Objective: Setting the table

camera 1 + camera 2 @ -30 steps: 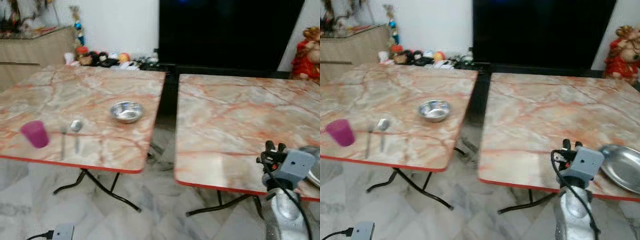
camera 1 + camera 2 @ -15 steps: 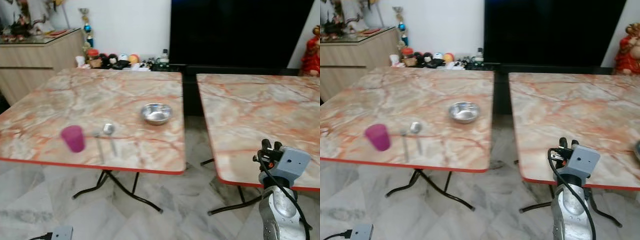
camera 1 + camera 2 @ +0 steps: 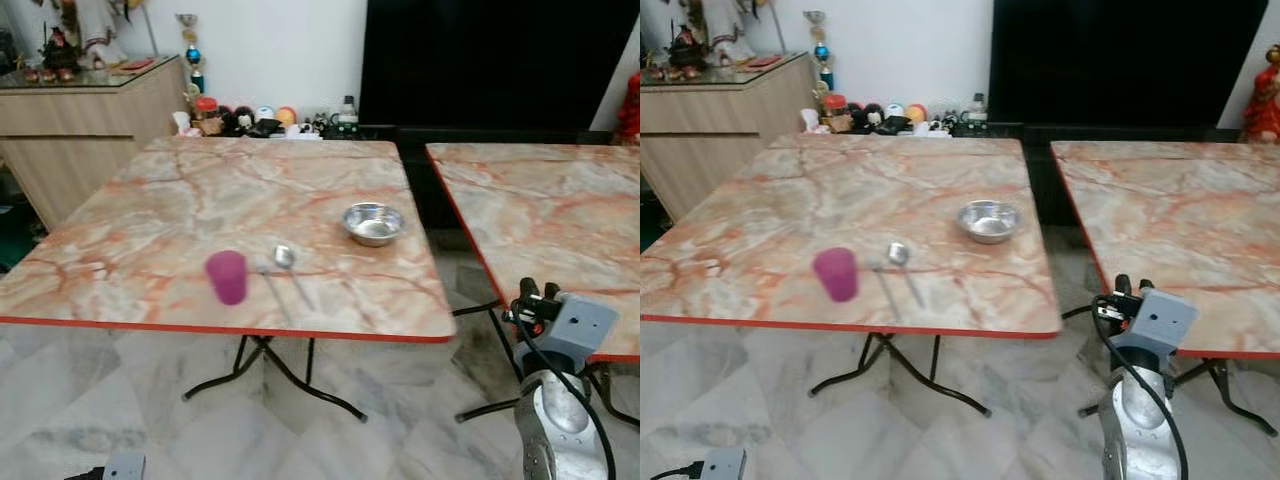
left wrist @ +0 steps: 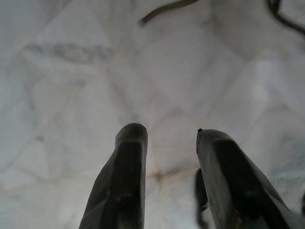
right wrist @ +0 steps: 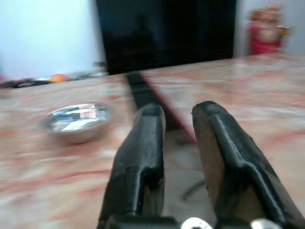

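Marble-patterned with a red rim, the left surface (image 3: pixel 150 215) carries a purple cup (image 3: pixel 227 277) near its front edge, a fork (image 3: pixel 268 285) and a spoon (image 3: pixel 291 270) just beside it, and a steel bowl (image 3: pixel 373 223) toward the right edge. Fork and spoon lie side by side, long axes running from the front edge toward the back, spoon bowl at the far end. A second surface (image 3: pixel 540 200) stands close by to the right, across a gap of tiled floor (image 3: pixel 120 390). A wooden cabinet (image 3: pixel 95 125) and small ornaments (image 3: pixel 250 118) sit behind. The right hand (image 5: pixel 176 119) hovers off the front right corner, fingers slightly parted, empty. The left hand (image 4: pixel 169 138) hangs over the floor, parted, empty.
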{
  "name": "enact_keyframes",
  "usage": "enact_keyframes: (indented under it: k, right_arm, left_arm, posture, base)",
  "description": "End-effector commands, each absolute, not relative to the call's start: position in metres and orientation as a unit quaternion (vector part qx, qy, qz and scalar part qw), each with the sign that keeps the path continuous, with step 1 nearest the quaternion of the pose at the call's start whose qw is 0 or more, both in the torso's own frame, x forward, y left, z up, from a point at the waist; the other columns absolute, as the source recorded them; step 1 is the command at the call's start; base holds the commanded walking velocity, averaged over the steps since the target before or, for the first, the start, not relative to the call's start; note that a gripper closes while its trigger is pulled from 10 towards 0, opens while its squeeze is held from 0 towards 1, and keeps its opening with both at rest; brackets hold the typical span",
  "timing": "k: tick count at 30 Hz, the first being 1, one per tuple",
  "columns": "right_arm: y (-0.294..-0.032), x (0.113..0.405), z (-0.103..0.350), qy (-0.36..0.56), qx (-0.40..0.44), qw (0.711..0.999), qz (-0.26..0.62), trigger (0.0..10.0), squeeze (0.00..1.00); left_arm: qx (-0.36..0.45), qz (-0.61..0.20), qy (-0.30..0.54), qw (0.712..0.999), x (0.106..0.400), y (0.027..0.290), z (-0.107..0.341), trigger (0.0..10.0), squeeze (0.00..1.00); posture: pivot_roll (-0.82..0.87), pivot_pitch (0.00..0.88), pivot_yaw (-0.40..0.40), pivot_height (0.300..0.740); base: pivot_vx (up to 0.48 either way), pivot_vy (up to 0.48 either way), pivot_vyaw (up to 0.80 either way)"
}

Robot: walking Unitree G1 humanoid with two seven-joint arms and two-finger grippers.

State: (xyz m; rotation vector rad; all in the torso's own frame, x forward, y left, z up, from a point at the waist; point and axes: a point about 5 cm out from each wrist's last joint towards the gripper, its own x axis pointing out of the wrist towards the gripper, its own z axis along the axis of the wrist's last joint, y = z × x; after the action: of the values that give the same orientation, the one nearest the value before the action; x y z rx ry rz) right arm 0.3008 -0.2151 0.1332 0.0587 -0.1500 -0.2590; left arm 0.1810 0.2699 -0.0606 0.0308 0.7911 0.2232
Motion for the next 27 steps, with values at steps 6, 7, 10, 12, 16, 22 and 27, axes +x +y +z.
enact_keyframes:
  k: [6,7,10,12,16,22,27]
  right_arm:
    - [-0.2172,0.301,0.1368,-0.081,0.026,0.988,-0.13,10.0,0.0]
    - [-0.2171,0.3011,0.1369,-0.081,0.026,0.988,-0.131,10.0,0.0]
    - [-0.2167,0.3014,0.1375,-0.083,0.027,0.988,-0.131,10.0,0.0]
    - [-0.2164,0.3016,0.1374,-0.082,0.027,0.988,-0.131,10.0,0.0]
    - [-0.216,0.3015,0.1372,-0.082,0.027,0.988,-0.13,10.0,0.0]
    - [-0.2152,0.3015,0.1369,-0.082,0.029,0.988,-0.13,10.0,0.0]
    - [-0.215,0.3014,0.136,-0.081,0.029,0.988,-0.13,10.0,0.0]
  left_arm:
    - [0.014,0.106,0.383,0.917,0.1808,0.2679,-0.0613,10.0,0.0]
    - [0.013,0.104,0.381,0.919,0.1812,0.2675,-0.061,10.0,0.0]
    - [0.011,0.103,0.38,0.919,0.1816,0.2672,-0.0608,10.0,0.0]
    - [0.01,0.102,0.38,0.919,0.1817,0.267,-0.0609,10.0,0.0]
    - [0.008,0.1,0.381,0.919,0.1816,0.2663,-0.0613,10.0,0.0]
    - [0.008,0.095,0.383,0.919,0.1814,0.2652,-0.0618,10.0,0.0]
    - [0.013,0.089,0.383,0.919,0.1817,0.2644,-0.0618,10.0,0.0]
  posture:
    - [-0.03,0.014,-0.001,0.74]
    - [-0.03,0.014,0.0,0.74]
    - [-0.03,0.014,0.0,0.74]
    - [-0.02,0.015,-0.001,0.74]
    - [-0.02,0.016,0.0,0.74]
    - [-0.02,0.015,0.002,0.74]
    - [-0.02,0.017,0.003,0.74]
  base:
    - [0.0,0.0,0.0]
    - [0.0,0.0,0.0]
    - [0.0,0.0,0.0]
    - [0.0,0.0,0.0]
    - [0.0,0.0,0.0]
    - [0.0,0.0,0.0]
    - [0.049,-0.066,0.0]
